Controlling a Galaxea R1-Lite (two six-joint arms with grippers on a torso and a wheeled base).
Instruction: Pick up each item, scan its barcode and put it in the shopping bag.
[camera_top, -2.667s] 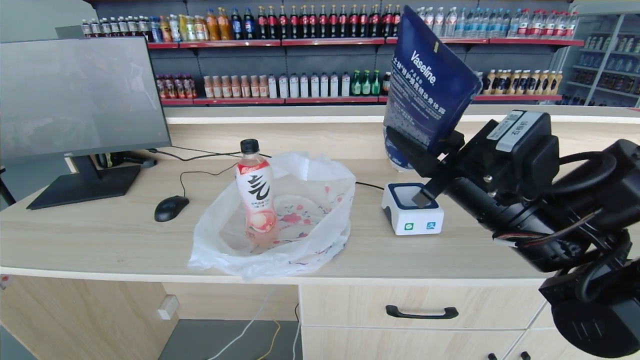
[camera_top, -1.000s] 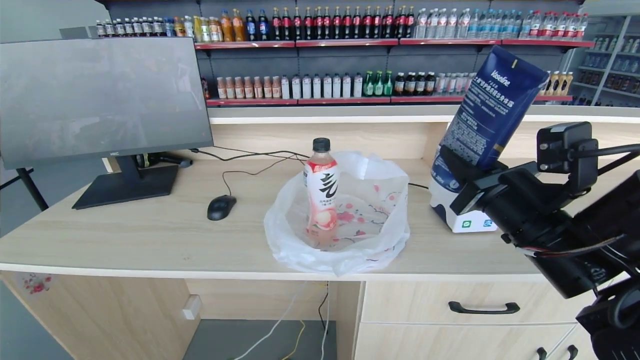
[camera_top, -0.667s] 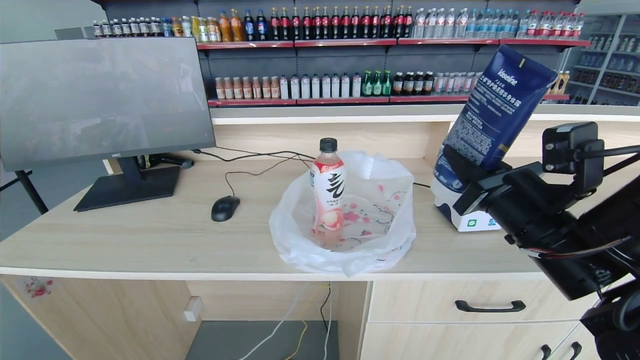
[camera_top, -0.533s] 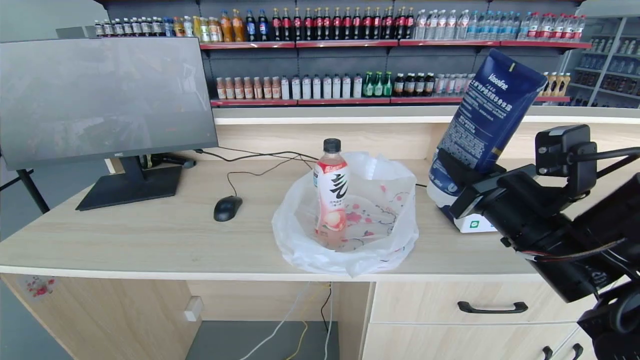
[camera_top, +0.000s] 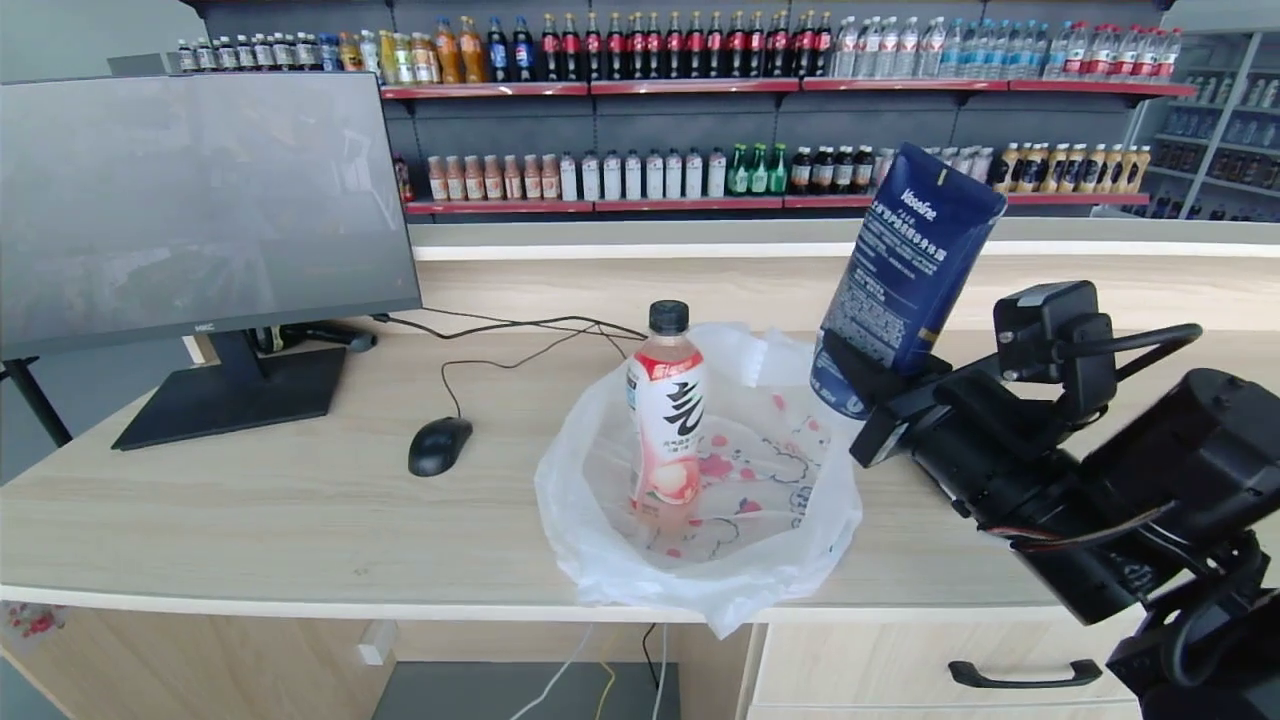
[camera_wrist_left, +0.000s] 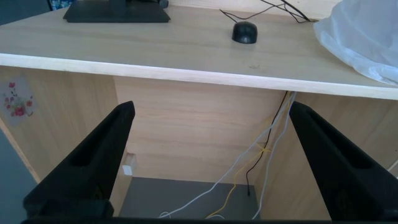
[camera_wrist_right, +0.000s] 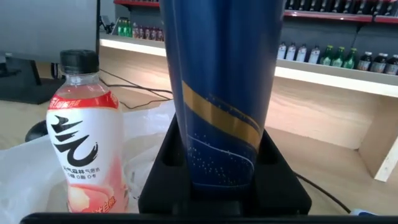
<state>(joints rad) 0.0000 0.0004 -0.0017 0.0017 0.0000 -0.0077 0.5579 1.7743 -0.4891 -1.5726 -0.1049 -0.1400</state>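
Observation:
My right gripper (camera_top: 868, 388) is shut on a dark blue lotion tube (camera_top: 906, 267), held upright and tilted at the right rim of the white shopping bag (camera_top: 700, 520). In the right wrist view the tube (camera_wrist_right: 222, 87) stands between the black fingers (camera_wrist_right: 163, 163). A pink peach drink bottle (camera_top: 666, 418) with a black cap stands upright inside the bag; it is close beside the tube in the right wrist view, bottle (camera_wrist_right: 84, 137). My left gripper (camera_wrist_left: 211, 162) hangs open below the counter's front edge, holding nothing.
A monitor (camera_top: 190, 200) on a black stand sits at the counter's left, with a black mouse (camera_top: 438, 445) and cables between it and the bag. A drawer handle (camera_top: 1020, 676) is under the counter at right. Shelves of drinks line the back wall.
The camera has shifted between frames. My right gripper carried the tube left and down, from over the white scanner to the bag's right rim; the scanner is now hidden behind the arm.

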